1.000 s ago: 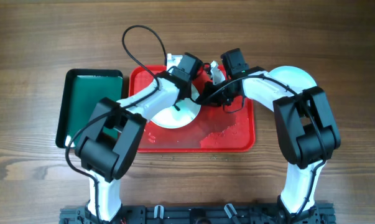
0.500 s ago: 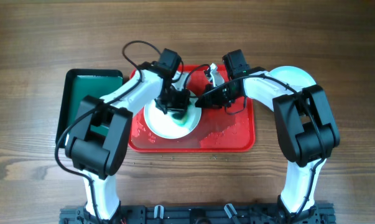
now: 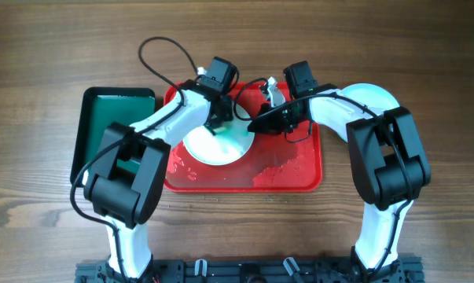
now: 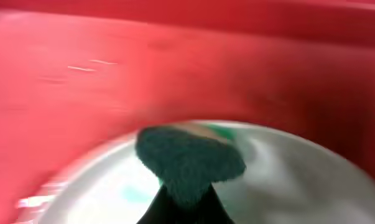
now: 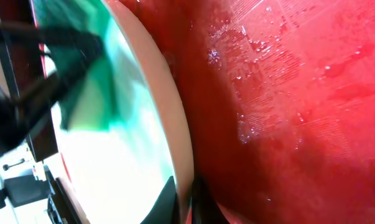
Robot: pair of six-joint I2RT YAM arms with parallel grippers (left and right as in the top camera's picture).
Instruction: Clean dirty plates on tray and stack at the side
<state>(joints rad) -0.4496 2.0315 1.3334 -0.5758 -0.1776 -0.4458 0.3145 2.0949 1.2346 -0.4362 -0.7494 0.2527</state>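
Observation:
One dirty plate (image 3: 217, 148), white with a pale green film, lies on the red tray (image 3: 299, 182); another plate lies right of the tray, partly under my right arm. My right gripper (image 3: 255, 124) is shut on the plate's right rim and tilts it; the right wrist view shows the rim (image 5: 175, 137) between the jaws (image 5: 186, 200). My left gripper (image 3: 218, 124) is shut on a dark green scrubbing pad (image 4: 190, 158) that presses on the plate's far part (image 4: 106, 193), next to a green smear (image 4: 221, 132).
A dark green tray (image 3: 111, 134) lies left of the red tray. The red tray's floor (image 5: 287, 93) is wet with droplets. Bare wooden table (image 3: 425, 63) surrounds both trays. A black cable (image 3: 162, 47) loops behind the left arm.
My left gripper with the pad has moved from the plate's middle toward its far edge. The green smear looks thinner. The right arm has kept still on the rim.

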